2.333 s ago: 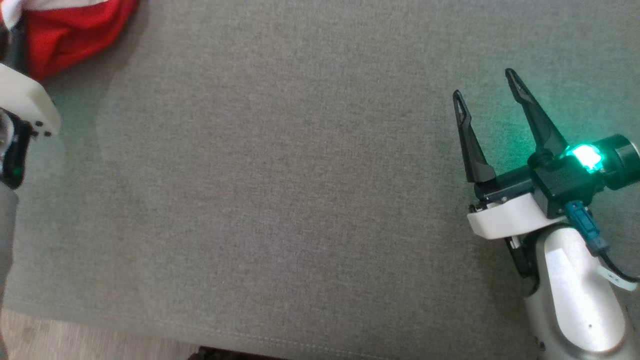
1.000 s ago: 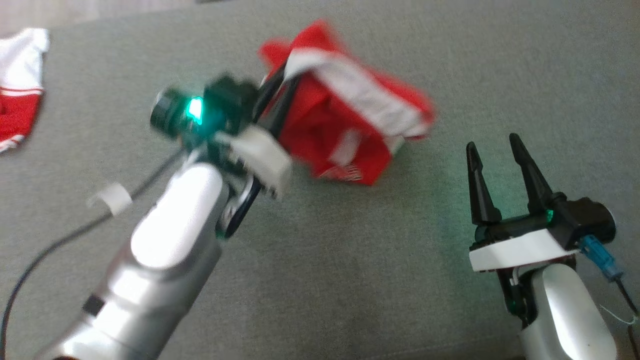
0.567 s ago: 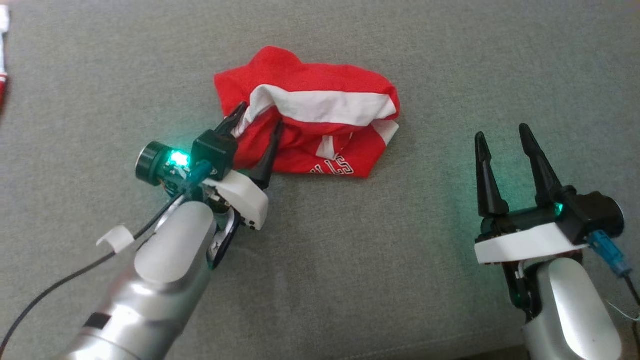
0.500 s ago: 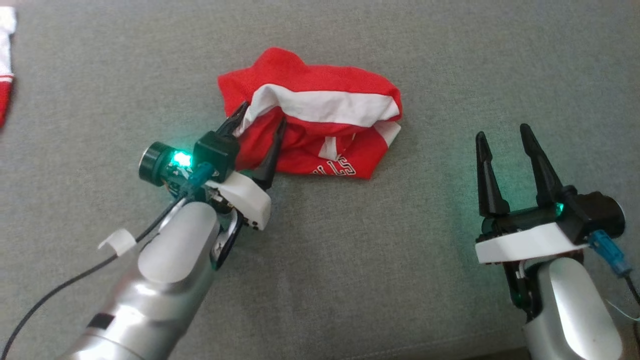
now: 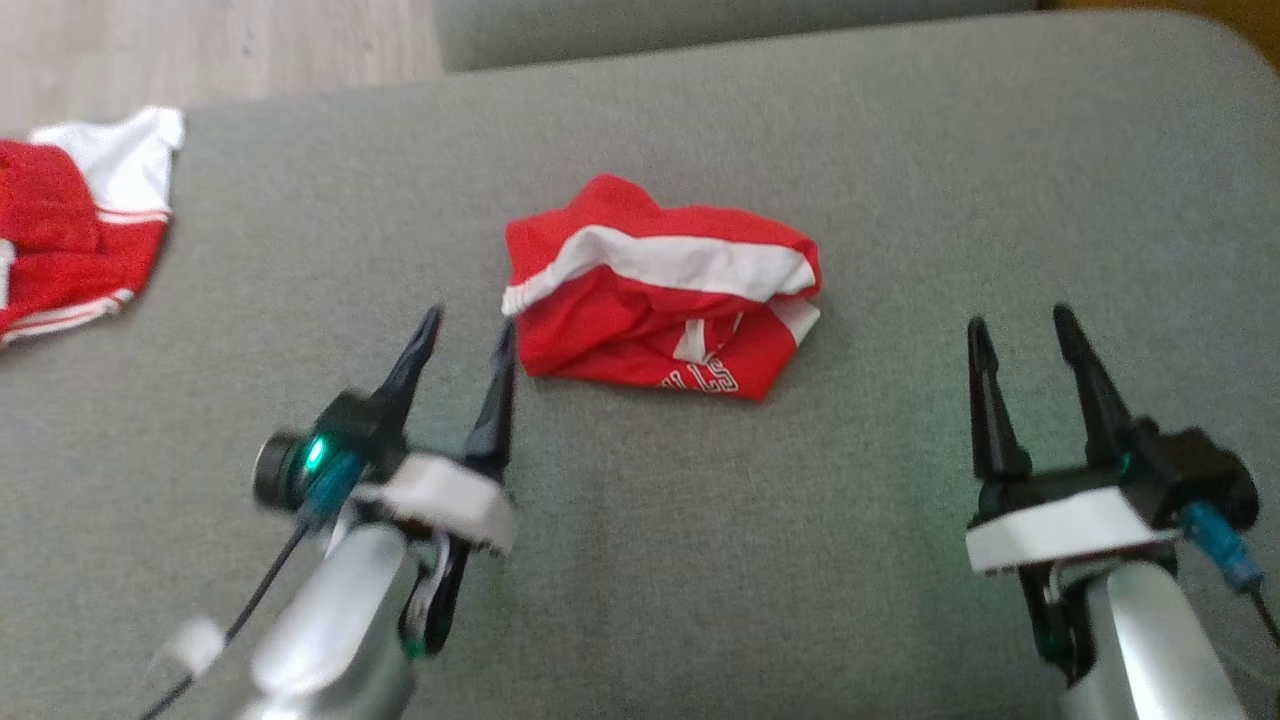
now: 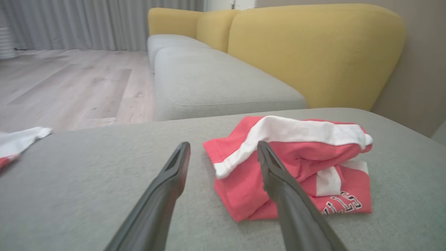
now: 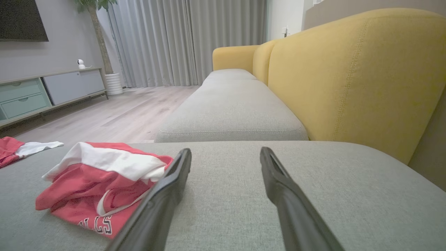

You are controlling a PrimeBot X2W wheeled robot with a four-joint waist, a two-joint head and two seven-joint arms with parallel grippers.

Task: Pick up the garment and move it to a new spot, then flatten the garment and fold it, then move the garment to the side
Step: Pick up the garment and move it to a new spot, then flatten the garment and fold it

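Pulled back from the crumpled garment (image 5: 620, 320) it straddled half a second ago, the left gripper (image 5: 470, 320) now has its fingertips just short of the cloth's near-left corner. Whether the inner finger touches the cloth cannot be told. Two red-and-white garments lie on the grey seat cushion (image 5: 700, 560). The bunched one sits near the middle, with a white band across its top and lettering along its near edge. The second garment (image 5: 70, 250) lies at the cushion's far-left edge, well apart from the first. Two grippers are over the cushion's near edge. The left one's fingers are spread wide and hold nothing. The right gripper (image 5: 1018, 316), toward the near-right corner, is equally wide and empty, clear of the cloth.
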